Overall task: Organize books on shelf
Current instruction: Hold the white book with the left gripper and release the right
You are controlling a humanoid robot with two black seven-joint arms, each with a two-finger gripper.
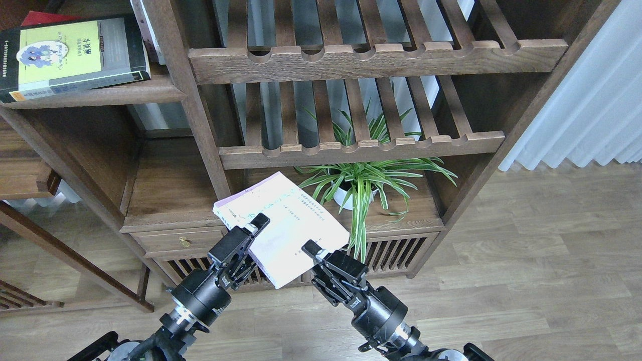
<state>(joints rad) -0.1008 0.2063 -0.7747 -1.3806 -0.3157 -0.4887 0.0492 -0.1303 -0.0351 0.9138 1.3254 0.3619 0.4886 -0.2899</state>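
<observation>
- While the white-lilac book (281, 228) is held flat in the air before the bookcase, it is gripped at its left edge by the left hand (253, 226) and at its right edge by the right hand (315, 250).
- On the shelf (125, 93) at upper left, the black book (70, 57) is seen lying over the red book (45, 17).
- A potted plant (361, 183) is seen behind the held book.

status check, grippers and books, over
Left gripper and right gripper both on white-lilac book, held off the shelf. Black book already there. Plant behind.
</observation>
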